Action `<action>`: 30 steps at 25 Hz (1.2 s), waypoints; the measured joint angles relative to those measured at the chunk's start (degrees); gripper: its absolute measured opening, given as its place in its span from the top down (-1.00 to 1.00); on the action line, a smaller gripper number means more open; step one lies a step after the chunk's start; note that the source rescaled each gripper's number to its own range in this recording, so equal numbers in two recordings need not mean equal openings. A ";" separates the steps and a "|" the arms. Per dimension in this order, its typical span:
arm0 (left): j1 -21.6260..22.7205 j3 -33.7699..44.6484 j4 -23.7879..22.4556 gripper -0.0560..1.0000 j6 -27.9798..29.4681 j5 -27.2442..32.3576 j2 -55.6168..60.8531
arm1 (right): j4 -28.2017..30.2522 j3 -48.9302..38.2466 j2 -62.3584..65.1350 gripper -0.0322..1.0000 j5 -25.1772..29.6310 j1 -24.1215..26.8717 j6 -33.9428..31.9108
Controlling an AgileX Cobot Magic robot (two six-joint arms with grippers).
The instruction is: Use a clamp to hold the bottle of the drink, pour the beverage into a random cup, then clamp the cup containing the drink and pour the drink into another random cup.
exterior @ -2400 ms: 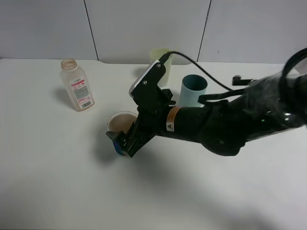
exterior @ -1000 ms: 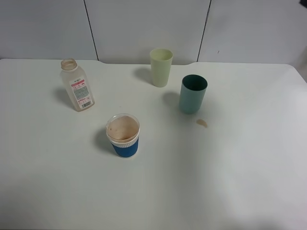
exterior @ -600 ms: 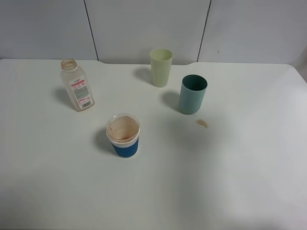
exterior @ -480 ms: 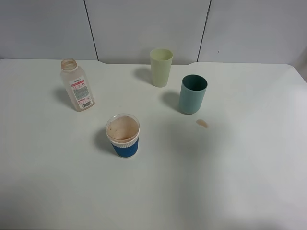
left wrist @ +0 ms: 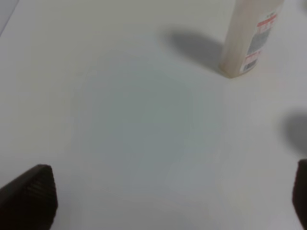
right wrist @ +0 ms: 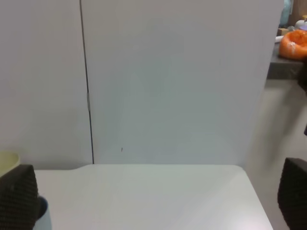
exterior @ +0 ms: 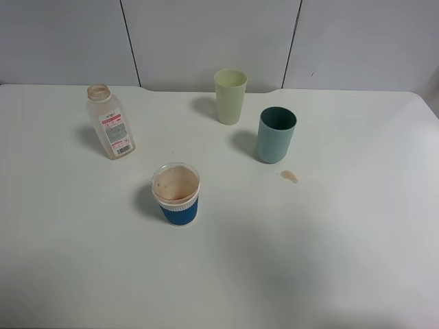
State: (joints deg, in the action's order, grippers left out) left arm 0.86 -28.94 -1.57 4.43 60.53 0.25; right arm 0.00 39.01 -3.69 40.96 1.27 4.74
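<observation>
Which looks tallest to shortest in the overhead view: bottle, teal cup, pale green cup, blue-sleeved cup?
1. the bottle
2. the teal cup and the pale green cup, too alike to rank
3. the blue-sleeved cup, nearer the camera

Even soft light, blurry wrist views

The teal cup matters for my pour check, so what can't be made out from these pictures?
- Teal cup: the high view looks into a dark interior; any drink inside cannot be told.
- Pale green cup: contents unclear; the right wrist view's edge cuts it to a sliver.
- Bottle: the left wrist view's edge cuts off its neck.
- Both pincers: absent from the high view; only fingertips show at the wrist views' edges.
</observation>
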 joint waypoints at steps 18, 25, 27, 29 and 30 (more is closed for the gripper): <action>0.00 0.00 0.00 -1.00 0.00 0.00 0.00 | 0.00 -7.92 3.92 -1.00 21.69 0.00 0.95; 0.00 0.00 0.00 -1.00 0.00 0.00 0.00 | 2.78 -10.14 3.92 -1.00 19.99 0.00 -1.94; 0.00 0.00 0.00 -1.00 0.00 0.00 0.00 | 3.03 -10.14 3.92 -1.00 20.00 0.00 -2.37; 0.00 0.00 0.00 -1.00 0.00 0.00 0.00 | 3.03 -10.14 3.92 -1.00 19.98 0.00 -2.71; 0.00 0.00 0.00 -1.00 0.00 0.00 0.00 | 3.03 -10.14 3.92 -1.00 19.98 0.00 -2.74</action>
State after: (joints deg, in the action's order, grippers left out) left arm 0.86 -28.94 -1.57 4.43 60.53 0.25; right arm 3.03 28.87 0.22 60.94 1.27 2.01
